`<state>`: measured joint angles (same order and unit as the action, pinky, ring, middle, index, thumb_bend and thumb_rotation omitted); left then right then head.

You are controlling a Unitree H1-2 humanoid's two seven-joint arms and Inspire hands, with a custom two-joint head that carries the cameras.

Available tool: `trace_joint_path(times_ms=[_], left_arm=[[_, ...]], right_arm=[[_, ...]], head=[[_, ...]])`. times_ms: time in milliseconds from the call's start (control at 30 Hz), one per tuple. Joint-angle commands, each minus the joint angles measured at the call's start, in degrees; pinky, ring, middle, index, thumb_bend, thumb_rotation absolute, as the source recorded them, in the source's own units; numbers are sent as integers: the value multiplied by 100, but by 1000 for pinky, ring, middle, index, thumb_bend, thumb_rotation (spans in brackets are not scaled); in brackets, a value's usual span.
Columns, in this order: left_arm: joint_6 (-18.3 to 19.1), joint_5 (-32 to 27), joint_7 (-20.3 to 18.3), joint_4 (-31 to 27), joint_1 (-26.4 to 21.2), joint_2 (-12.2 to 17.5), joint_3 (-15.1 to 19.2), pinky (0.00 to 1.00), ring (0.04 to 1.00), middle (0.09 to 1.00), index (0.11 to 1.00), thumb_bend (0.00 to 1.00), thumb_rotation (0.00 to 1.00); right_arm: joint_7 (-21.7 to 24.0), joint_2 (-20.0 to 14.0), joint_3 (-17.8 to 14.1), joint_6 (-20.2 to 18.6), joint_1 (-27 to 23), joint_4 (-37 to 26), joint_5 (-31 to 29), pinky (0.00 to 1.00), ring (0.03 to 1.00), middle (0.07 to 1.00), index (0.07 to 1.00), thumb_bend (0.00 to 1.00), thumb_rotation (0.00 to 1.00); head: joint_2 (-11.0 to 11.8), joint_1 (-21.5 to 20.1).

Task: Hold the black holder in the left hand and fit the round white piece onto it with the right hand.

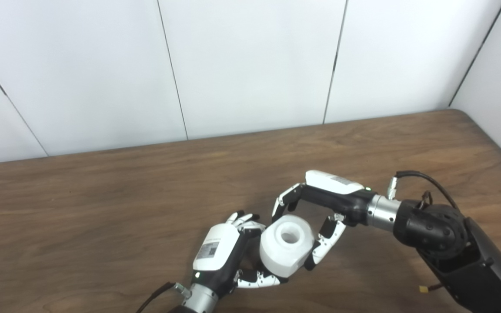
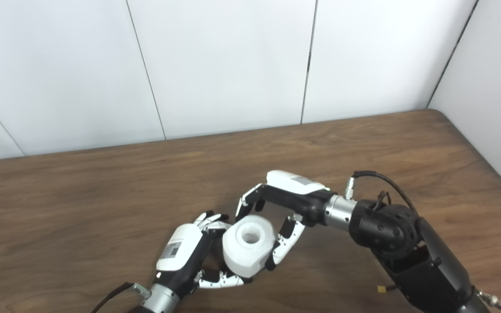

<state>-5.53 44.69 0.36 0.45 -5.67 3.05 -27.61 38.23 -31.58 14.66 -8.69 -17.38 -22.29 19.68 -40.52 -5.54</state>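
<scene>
Above the desk (image 1: 102, 195), both robot hands, left (image 1: 222, 256) and right (image 1: 320, 204), gripped the round white piece (image 1: 286, 245); black holder hidden; seating judged next.

The bench (image 1: 102, 204) looks like dark brown wood with a streaked grain and a smooth, faintly sheened finish. The round white piece (image 1: 286, 245) seems matt, slightly chalky plastic. The left robot hand (image 1: 228, 256) and the right robot hand (image 1: 320, 208) both wear glossy white plastic shells over matt black parts, with brushed metal collars at the wrists. Behind the bench's far edge, the wall panels (image 1: 250, 65) look smooth, matt white.
</scene>
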Motion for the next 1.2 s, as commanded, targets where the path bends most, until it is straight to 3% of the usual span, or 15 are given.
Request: trace_joint_path(times_ms=[0,433,933,1000,1167], left_arm=[[-110,-1,52,-80,-39,-185,-149,972,880,699,481,524,64],[-66,28,42,-99,-64,-214,-176,970,879,699,480,524,65],[-69,21,95,-49,-78,-243,-164,973,880,697,480,524,64],[-86,30,120,-31,-83,-243,-162,971,880,696,480,524,64],[-82,20,122,-42,-88,-243,-147,974,881,697,480,524,64]], right_arm=[[85,-164,54,-33,-128,-124,143,670,720,657,474,523,132],[202,-336,181,-314,-170,-226,137,637,688,667,474,523,132],[440,-583,330,-594,-302,-222,105,638,724,728,493,522,156],[467,-615,326,-625,-317,-243,90,643,731,736,628,770,272],[532,-654,313,-731,-331,-305,49,649,736,747,724,870,290]], head=[[-3,-6],[-14,9],[1,17],[-4,12],[-13,18]])
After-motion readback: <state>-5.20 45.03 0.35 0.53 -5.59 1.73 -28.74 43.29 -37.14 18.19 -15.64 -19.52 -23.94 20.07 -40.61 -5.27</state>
